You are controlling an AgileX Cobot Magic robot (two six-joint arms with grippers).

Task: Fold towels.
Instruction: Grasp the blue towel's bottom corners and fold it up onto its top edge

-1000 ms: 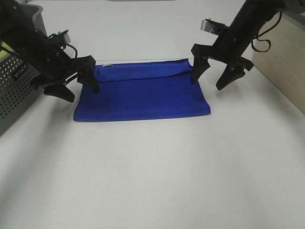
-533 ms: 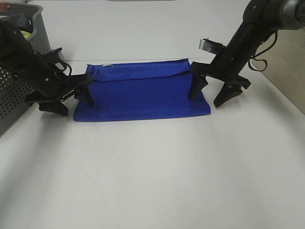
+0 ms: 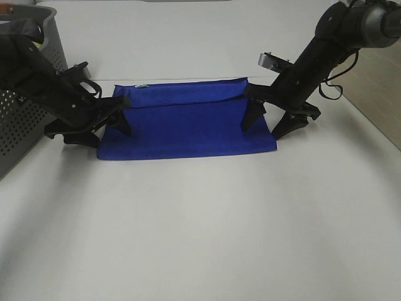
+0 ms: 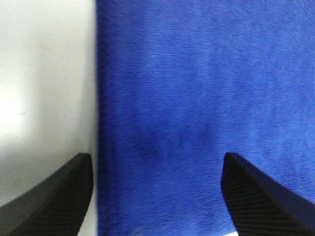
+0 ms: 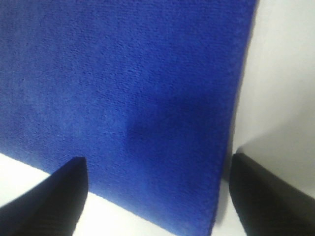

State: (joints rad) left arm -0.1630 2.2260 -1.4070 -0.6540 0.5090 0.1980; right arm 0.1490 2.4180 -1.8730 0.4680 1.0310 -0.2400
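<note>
I'm seeing left hand [image 3: 105,133] and right hand [image 3: 263,130] spread, each straddling a towel [image 3: 188,125] edge. Closing shallow, I'm risking pinching just one layer.

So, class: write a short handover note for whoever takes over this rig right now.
Left gripper: open, straddling the left end of the blue towel, gripping nothing.
Right gripper: open, straddling the towel's right end.
Towel: flat on the table, white tag at its far left corner.
Done: it looks folded over once, with a flap along the far edge.
Left: probably close on both ends and fold again.
</note>
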